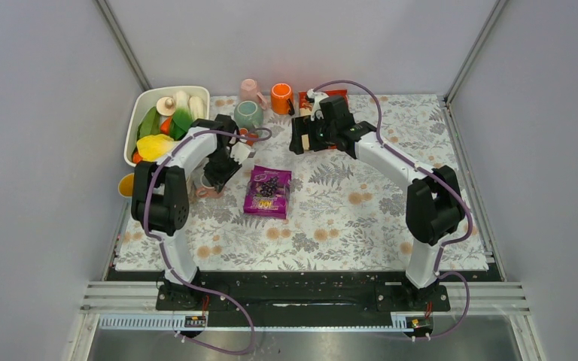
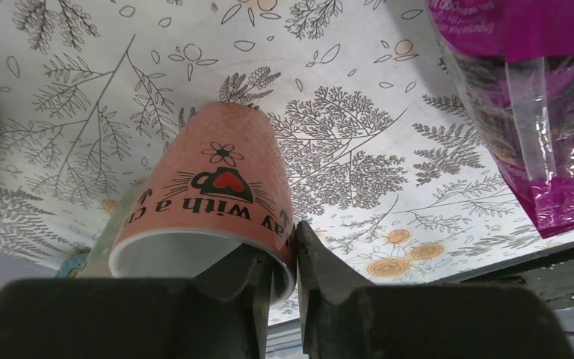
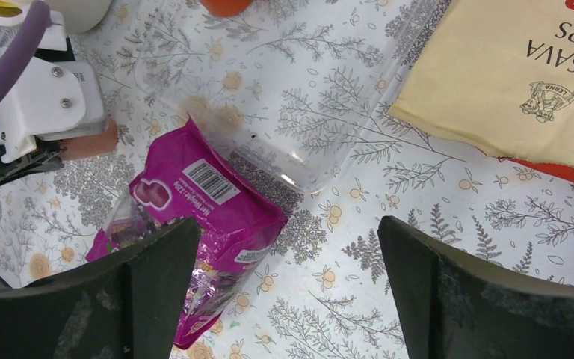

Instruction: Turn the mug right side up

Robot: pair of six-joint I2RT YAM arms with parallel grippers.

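Mug point(image 2: 217, 187) is gripped at its rim by the left hand point(image 2: 290, 250), one finger inside and one outside, at the left side of the table point(image 2: 359, 134) near a purple bag point(image 2: 538, 112). The right hand point(image 3: 288, 247) is held wide open, well apart.

Bright, even light; soft shadows; glare on pouch point(image 2: 545, 97).

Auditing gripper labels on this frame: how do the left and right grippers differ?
Left gripper is shut on the pink mug at its rim, one finger inside, one outside; right gripper is wide open, holding nothing. Left gripper is beside the purple snack bag; right gripper hangs over the table between that bag and the cassava chips packet. Both have black fingers.
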